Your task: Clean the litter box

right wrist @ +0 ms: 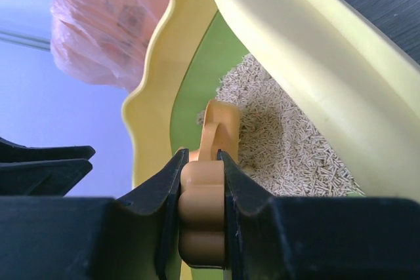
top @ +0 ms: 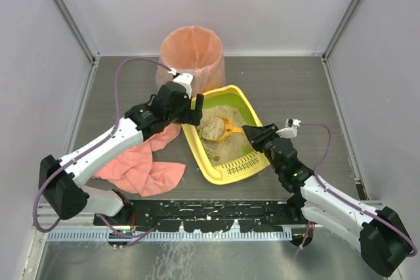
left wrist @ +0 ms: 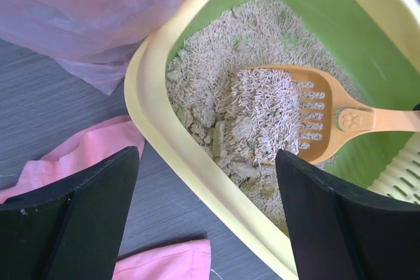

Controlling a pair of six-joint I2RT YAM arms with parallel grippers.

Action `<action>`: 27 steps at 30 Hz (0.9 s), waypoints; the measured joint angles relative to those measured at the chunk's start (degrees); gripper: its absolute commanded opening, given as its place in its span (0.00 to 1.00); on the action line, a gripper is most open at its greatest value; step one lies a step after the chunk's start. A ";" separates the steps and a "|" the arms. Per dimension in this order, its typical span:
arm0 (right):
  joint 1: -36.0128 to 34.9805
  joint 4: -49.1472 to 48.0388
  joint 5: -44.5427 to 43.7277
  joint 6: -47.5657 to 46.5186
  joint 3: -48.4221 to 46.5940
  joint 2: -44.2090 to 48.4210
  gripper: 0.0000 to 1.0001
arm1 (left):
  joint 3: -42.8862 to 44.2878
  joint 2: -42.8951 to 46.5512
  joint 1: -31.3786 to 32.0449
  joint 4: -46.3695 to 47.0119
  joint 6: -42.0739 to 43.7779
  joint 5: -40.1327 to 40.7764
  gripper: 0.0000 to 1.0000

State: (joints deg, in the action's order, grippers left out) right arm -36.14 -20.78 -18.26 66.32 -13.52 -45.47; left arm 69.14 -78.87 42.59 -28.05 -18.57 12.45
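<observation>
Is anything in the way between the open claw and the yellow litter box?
Nothing visible. The left gripper hangs open over the litter box rim; the pink cloth lies beside the box, not between them.

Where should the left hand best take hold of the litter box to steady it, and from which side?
The long rim nearest the left hand, taken from above. The litter box wall ends in a broad, flared rim, but one finger could go outside and one inside. The right hand, holding the scoop, occupies the opposite side.
</observation>
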 measured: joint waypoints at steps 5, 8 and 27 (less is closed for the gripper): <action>2.60 0.00 2.67 -0.33 0.90 4.02 0.01 | 0.15 4.46 -0.72 -0.48 0.02 1.03 0.87; 6.51 -0.13 6.49 -0.13 1.55 5.35 0.01 | 0.17 7.32 -1.31 -1.49 0.17 1.62 0.87; 32.02 -13.38 40.24 4.98 6.03 0.09 0.01 | -0.76 17.38 -2.23 -7.21 3.48 6.14 0.87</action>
State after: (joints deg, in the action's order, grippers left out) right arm -4.12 -34.15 21.98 71.31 -7.49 -45.39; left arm 68.38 -61.49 40.36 -35.27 -15.09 18.59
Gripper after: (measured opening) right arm 0.272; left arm 0.865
